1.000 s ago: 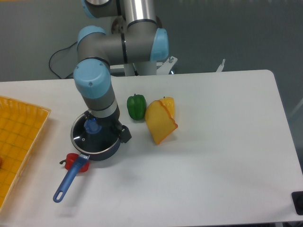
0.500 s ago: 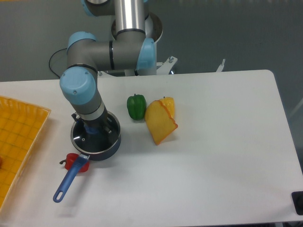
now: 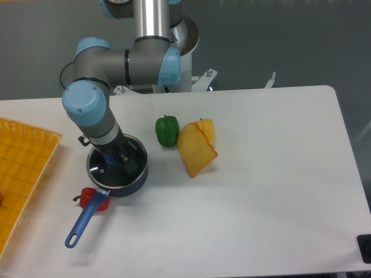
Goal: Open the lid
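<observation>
Inventory at inspection: one white table [image 3: 266,191], one arm [image 3: 124,63], one saucepan [image 3: 119,176], one lid [image 3: 101,169], one green pepper [image 3: 167,130], one yellow wedge [image 3: 196,152] with a second yellow piece [image 3: 206,128] touching it at 1 o'clock, one small red item [image 3: 87,197], and one orange tray [image 3: 23,174].

The lid sat on the saucepan, level, in the left part of the table. The saucepan's long blue handle [image 3: 84,221] ran out toward 7 o'clock, crossing over the red item. The gripper [image 3: 114,160] stood directly over the middle of the lid, wrist pointing down. The knob showed beside the wrist housing, and the fingers were spread, not closed on anything.

Edges and clearance: the tray lay at 9 o'clock of the saucepan, near it but apart, and ran off the left frame edge. The green pepper stood at 2 o'clock of the pan, near but not touching; the wedge lay at 3 o'clock, a little further off. From the wedge toward 3 and 5 o'clock the tabletop ran bare to its right and near edges. A dark object [image 3: 365,248] showed at the bottom right corner of the frame, on the table.
</observation>
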